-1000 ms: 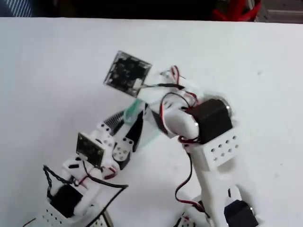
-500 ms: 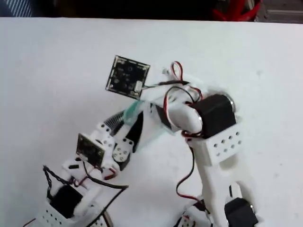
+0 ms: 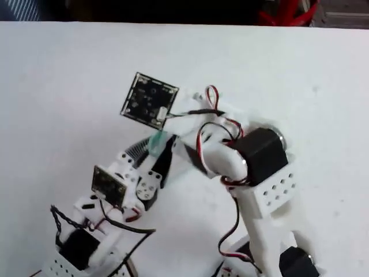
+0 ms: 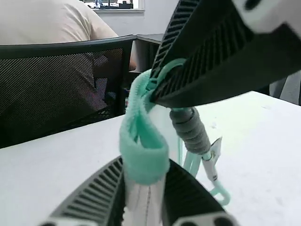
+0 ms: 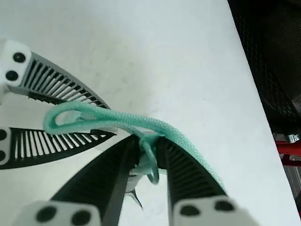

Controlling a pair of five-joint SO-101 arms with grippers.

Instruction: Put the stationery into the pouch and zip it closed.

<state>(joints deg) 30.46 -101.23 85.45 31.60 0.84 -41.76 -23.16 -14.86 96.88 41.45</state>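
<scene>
Clear pouch (image 3: 157, 142) with mint-green loop (image 5: 94, 120)

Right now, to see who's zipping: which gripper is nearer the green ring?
Right. The right gripper pinches the ring between its fingers. The left gripper sits just beside it, clamped on the green tab.
</scene>
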